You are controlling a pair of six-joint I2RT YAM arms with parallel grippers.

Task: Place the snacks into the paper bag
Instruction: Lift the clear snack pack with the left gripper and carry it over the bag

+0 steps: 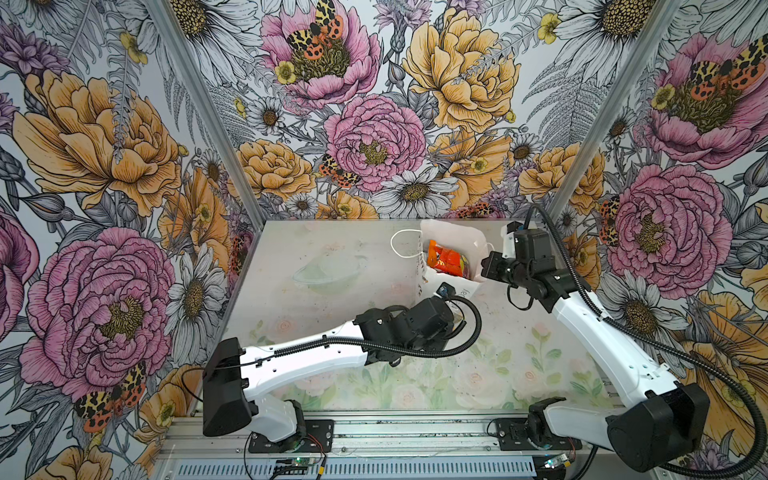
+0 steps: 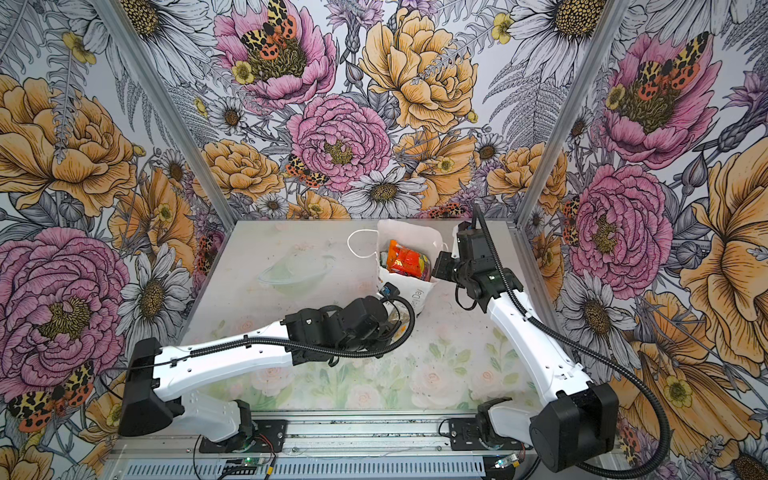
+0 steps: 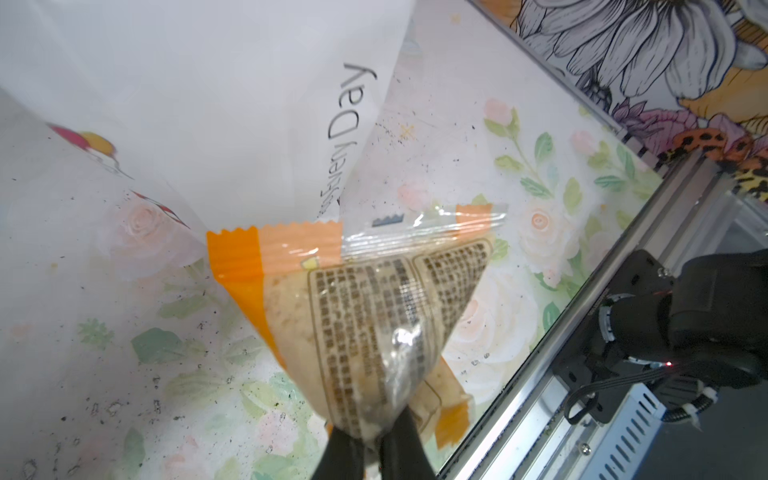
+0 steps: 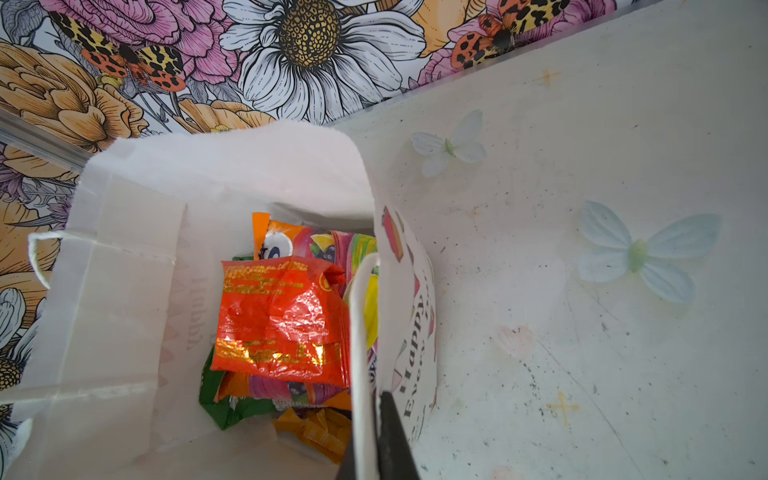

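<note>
The white paper bag point(image 1: 432, 227) point(image 2: 398, 229) stands open at the back of the table, lettered "Happy Every Day" point(image 4: 409, 374). Inside lie several snacks: a red-orange packet point(image 4: 282, 316) point(image 1: 449, 262) on top, with purple point(image 4: 291, 390), green point(image 4: 216, 409) and orange point(image 4: 318, 430) packets under it. My right gripper point(image 4: 374, 436) point(image 1: 478, 272) is shut on the bag's near wall at the rim. My left gripper point(image 3: 370, 440) is shut on a small clear packet point(image 3: 374, 311) point(image 2: 399, 321) with orange edges, held just in front of the bag's outer face, above the table.
A white cord handle point(image 1: 398, 246) hangs off the bag's left side. Floral walls close in three sides. An aluminium rail point(image 1: 374, 428) with both arm bases runs along the front edge. A faint pale green oval point(image 1: 328, 270) shows on the mat left of the bag.
</note>
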